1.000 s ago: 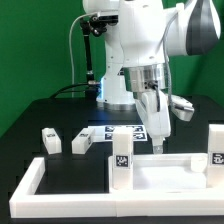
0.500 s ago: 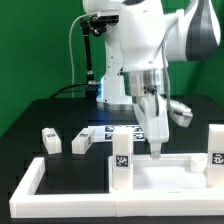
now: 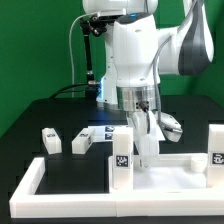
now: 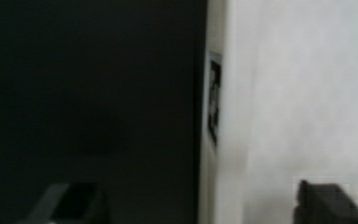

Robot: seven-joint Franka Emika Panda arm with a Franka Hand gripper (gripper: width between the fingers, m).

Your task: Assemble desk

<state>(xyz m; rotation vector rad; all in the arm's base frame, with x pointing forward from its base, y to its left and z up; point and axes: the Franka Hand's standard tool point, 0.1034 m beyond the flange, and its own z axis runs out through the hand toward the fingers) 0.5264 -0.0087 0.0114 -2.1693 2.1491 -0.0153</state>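
Note:
The white desk tabletop (image 3: 170,178) lies flat in the exterior view's lower right, with two white tagged legs standing on it, one (image 3: 121,151) at its left and one (image 3: 215,146) at its right. Two loose tagged legs (image 3: 50,141) (image 3: 81,142) lie on the black table to the left. My gripper (image 3: 146,148) points down at the tabletop's back edge, just right of the nearer standing leg. In the wrist view the gripper (image 4: 197,201) is open and its fingers (image 4: 329,200) straddle the edge of a white tagged part (image 4: 291,100).
The marker board (image 3: 103,131) lies on the black table behind the standing leg. A long white border rail (image 3: 28,182) runs along the front and left of the work area. The robot base stands at the back, with a green backdrop behind.
The gripper has moved toward the exterior view's left and slightly lower, closer to the standing leg. The parts have not moved.

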